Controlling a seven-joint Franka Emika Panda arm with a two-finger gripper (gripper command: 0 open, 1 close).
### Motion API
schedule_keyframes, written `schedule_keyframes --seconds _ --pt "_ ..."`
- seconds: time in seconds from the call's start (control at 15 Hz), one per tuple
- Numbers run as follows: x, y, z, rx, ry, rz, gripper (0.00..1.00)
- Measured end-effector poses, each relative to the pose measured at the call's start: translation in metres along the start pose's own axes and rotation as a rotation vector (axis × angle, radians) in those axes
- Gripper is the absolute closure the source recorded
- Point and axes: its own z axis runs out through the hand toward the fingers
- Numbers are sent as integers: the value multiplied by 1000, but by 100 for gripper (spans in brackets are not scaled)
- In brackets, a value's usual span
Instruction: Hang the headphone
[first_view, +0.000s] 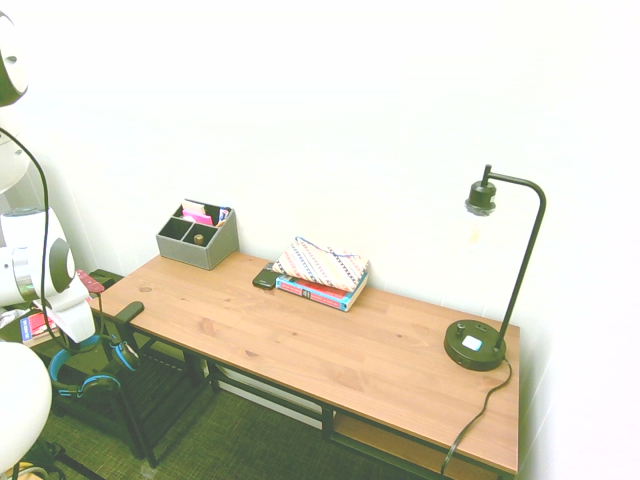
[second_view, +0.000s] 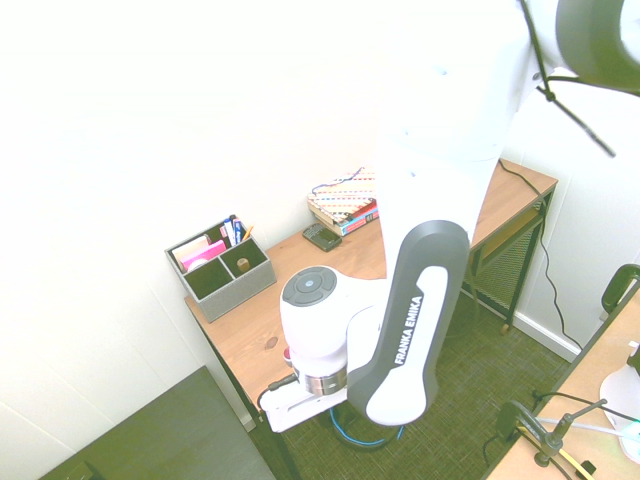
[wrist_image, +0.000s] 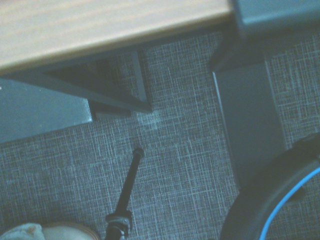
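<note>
The headphone, black with a blue-trimmed band, hangs in the air off the left end of the wooden desk, above the carpet. My gripper sits right above it, shut on the headband; its fingers are mostly hidden by the white wrist. A dark hook-like bracket sticks out from the desk's left end, just right of the gripper. In the second exterior view the arm covers the gripper, and only a blue loop of the headphone shows below it. The headphone rises from the wrist view's lower right corner.
On the desk stand a grey organizer, books with a patterned pouch, a small dark device and a black lamp. A black rack sits below the desk's left end. A thin black rod crosses the carpet.
</note>
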Motion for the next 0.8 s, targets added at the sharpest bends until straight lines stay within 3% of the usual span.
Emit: schedule_keyframes --seconds 0.13,0.2,0.8 --pt "8 -13 13 -5 28 20 100" --pt "13 -18 19 -12 42 32 0" --pt "19 -32 32 -57 49 66 0"
